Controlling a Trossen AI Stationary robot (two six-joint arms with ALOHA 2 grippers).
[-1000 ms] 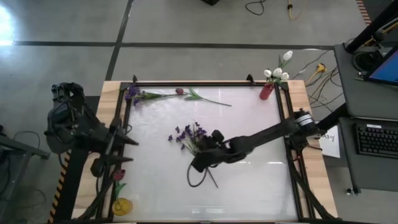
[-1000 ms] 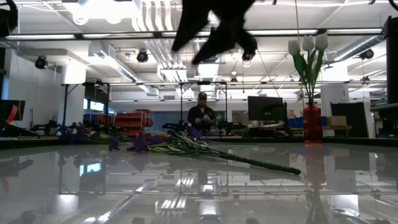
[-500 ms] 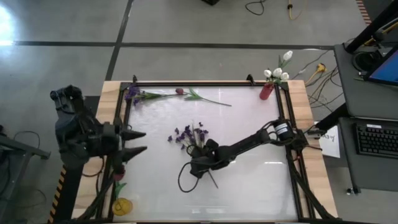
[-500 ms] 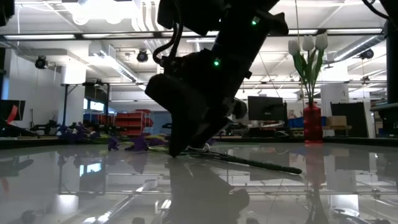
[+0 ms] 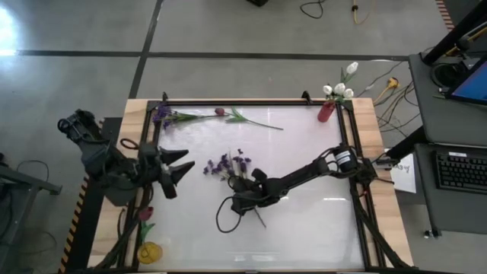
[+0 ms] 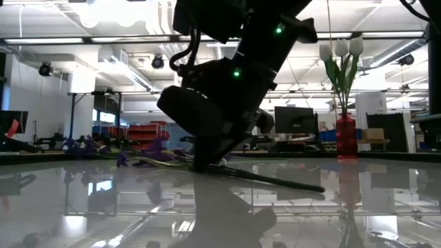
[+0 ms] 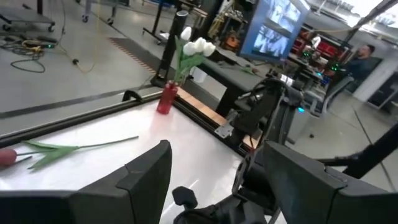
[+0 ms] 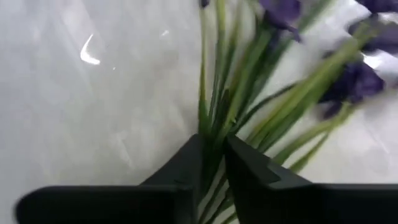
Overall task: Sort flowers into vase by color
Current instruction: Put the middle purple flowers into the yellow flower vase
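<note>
A purple small-blossom spray [image 5: 227,164] lies flat at the table's middle, its green stem [image 6: 275,180] running toward the near side. My right gripper [image 5: 242,185] is down on the table and shut on the stems just below the blossoms. My left gripper [image 5: 181,165] hovers open over the table's left part, pointing at the spray. Another purple spray [image 5: 163,116] and a pink-red bud [image 5: 220,112] on a leafy stem lie along the far edge. White tulips [image 5: 338,87] stand in a red vase [image 5: 327,111] at the far right corner. My right gripper [image 8: 214,162] pinches the bundle of green stems [image 8: 217,124] just below the purple blossoms. One finger [image 8: 183,168] stands on each side, and the fingers lie across the stems. It comes slanting down from the table's right side. The spray lies on the table, blossoms and stem end both down.
A yellow vase [image 5: 149,251] stands at the near left corner, with a pink-red flower [image 5: 144,215] beside it. A raised black frame [image 5: 350,152] borders the white tabletop. A desk with a keyboard [image 5: 460,169] stands to the right. A person [image 6: 224,127] is far behind the table.
My right gripper has come down onto the purple spray's stems, and the spray has slid slightly toward the table's left edge. My left gripper has moved from the left edge in over the table, toward the spray.
</note>
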